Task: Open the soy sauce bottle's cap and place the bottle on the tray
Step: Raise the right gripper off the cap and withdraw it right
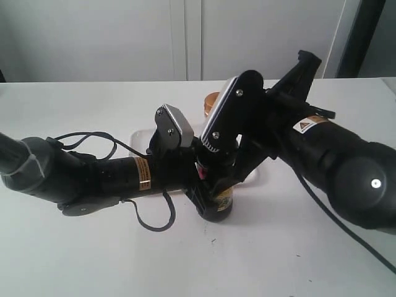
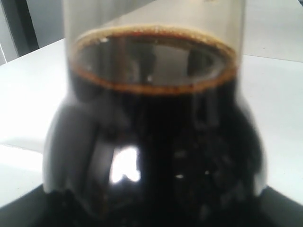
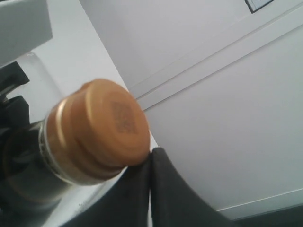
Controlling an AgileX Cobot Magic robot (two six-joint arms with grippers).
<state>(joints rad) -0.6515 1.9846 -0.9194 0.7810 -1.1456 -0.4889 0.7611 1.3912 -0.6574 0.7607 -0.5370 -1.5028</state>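
Note:
The soy sauce bottle (image 1: 221,203) stands upright on the table just in front of the white tray (image 1: 140,138). My left gripper (image 1: 206,197) is shut on its lower body. In the left wrist view the bottle (image 2: 156,142) fills the frame, and the dark liquid reaches up to the neck. The orange-brown cap (image 3: 97,130) sits closed on the neck. My right gripper (image 3: 151,165) has its two fingers pressed together with nothing between them. Their tip touches the cap's rim from the side. The right wrist partly hides the cap in the exterior view.
The bottle's round orange-brown cap is partly hidden behind the right wrist. Both arms crowd the middle of the table over the tray. A loose black cable (image 1: 154,219) hangs from the left arm onto the tabletop.

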